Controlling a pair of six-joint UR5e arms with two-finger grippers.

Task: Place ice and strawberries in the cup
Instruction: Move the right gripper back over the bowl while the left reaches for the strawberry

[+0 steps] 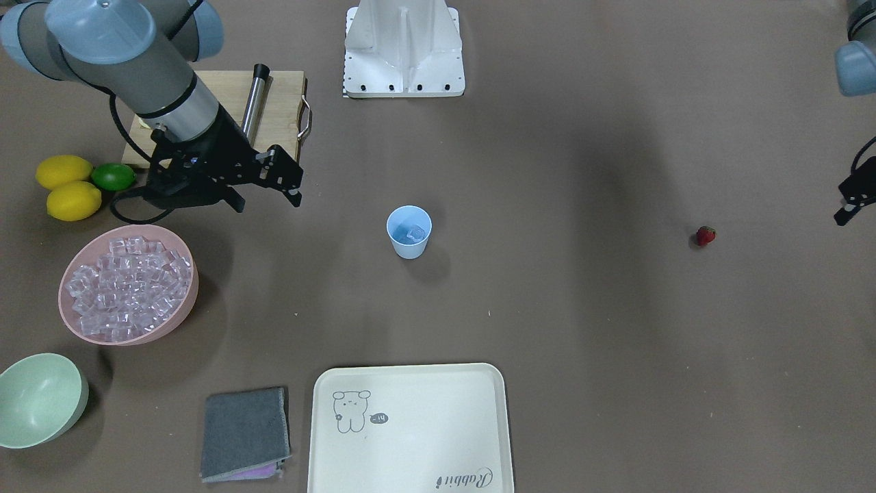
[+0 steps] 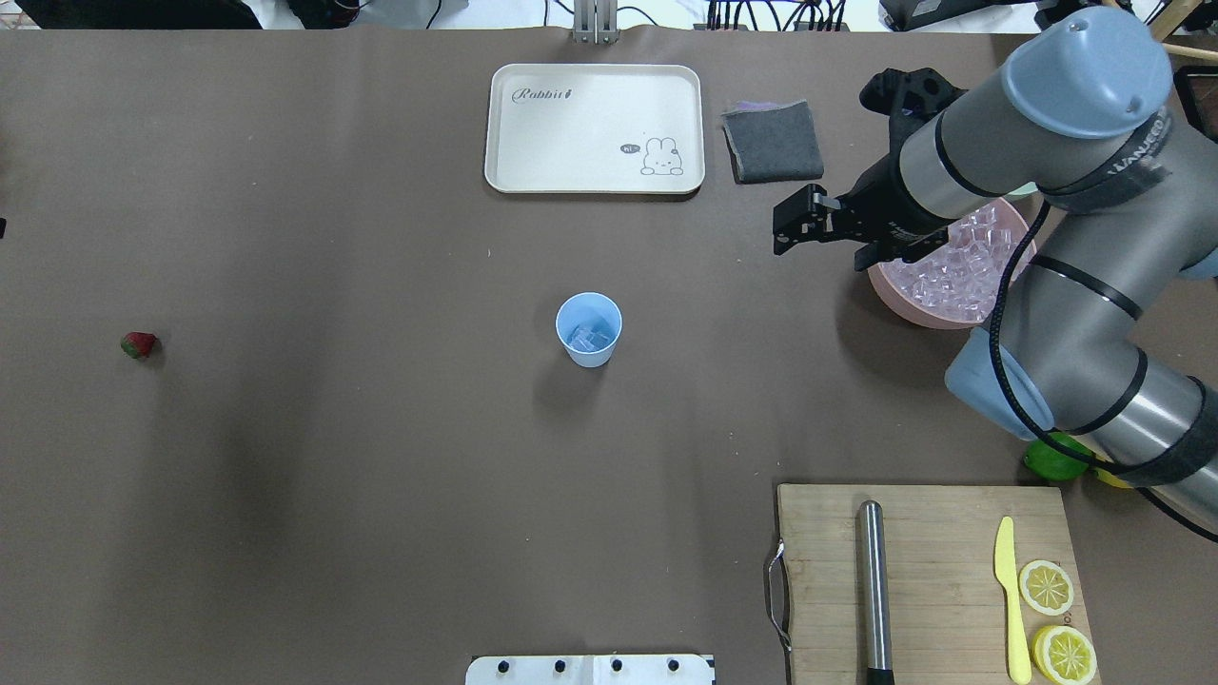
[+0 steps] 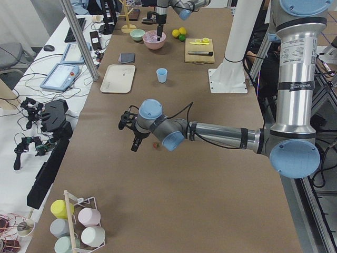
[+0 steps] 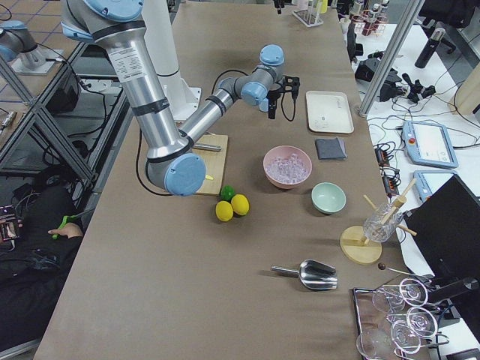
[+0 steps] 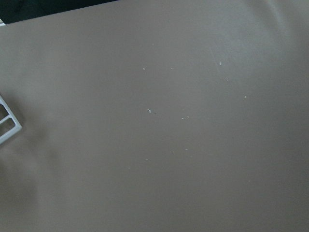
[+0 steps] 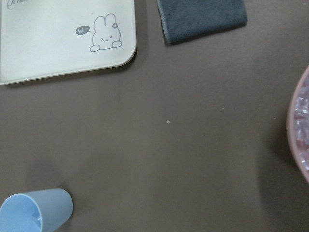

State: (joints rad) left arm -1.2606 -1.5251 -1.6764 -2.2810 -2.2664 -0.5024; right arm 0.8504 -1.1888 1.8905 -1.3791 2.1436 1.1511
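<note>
The light blue cup (image 1: pixel 409 231) stands upright mid-table with an ice cube or two (image 2: pixel 590 336) inside; it also shows in the right wrist view (image 6: pixel 34 212). Many ice cubes (image 1: pixel 126 284) fill the pink bowl (image 2: pixel 913 309). The tiny red strawberry (image 1: pixel 705 235) lies alone on the table (image 2: pixel 139 344). My right gripper (image 2: pixel 795 228) is open and empty, above the table between the cup and the pink bowl. My left gripper (image 1: pixel 848 209) hangs at the view's edge beside the strawberry, apart from it; I cannot tell its jaw state.
A cream rabbit tray (image 1: pixel 410 424) and a grey cloth (image 1: pixel 245 433) lie on the far side. A pale green bowl (image 1: pixel 37 400), two lemons (image 1: pixel 65 185) and a lime (image 1: pixel 113 177) sit around the pink bowl. A cutting board (image 2: pixel 923 533) carries a metal rod, knife and lemon halves.
</note>
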